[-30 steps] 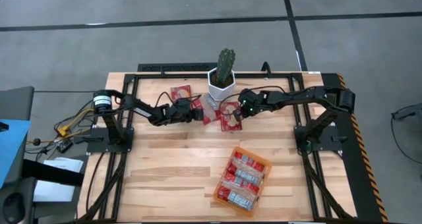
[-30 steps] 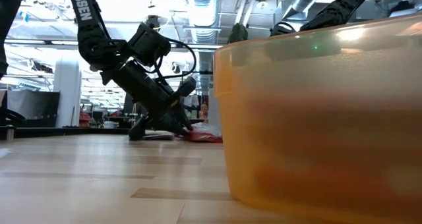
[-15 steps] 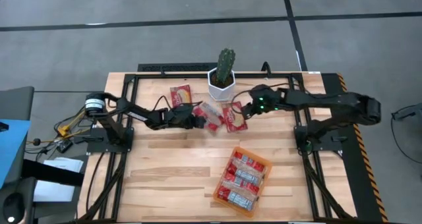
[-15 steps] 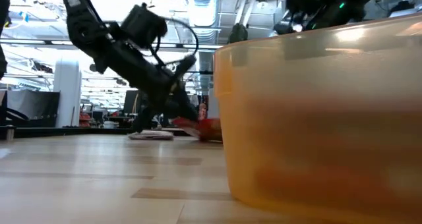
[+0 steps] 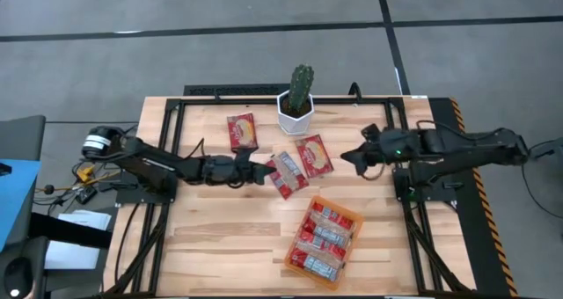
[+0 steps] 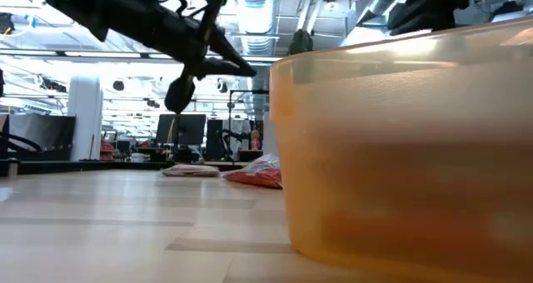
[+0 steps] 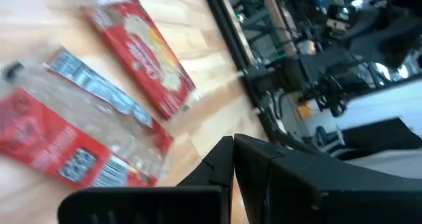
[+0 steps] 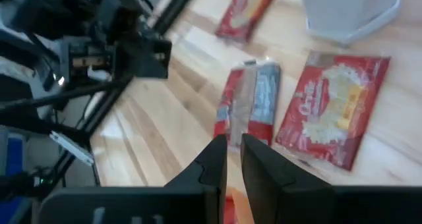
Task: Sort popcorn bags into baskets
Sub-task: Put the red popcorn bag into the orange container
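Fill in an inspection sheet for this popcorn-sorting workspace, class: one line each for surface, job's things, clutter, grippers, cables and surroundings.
Surface: wooden table inside a black frame.
Job's things: orange basket at the near side, holding packed popcorn bags; three loose bags lie flat, one left of the pot, one below the pot, one label side up beside it.
Clutter: white cactus pot at the table's far edge.
Grippers: left gripper shut, empty, beside the label-up bag; right gripper nearly shut, empty, right of the loose bags.
Cables: bundle off the table's left edge.
Surroundings: grey floor; room with monitors beyond the table.
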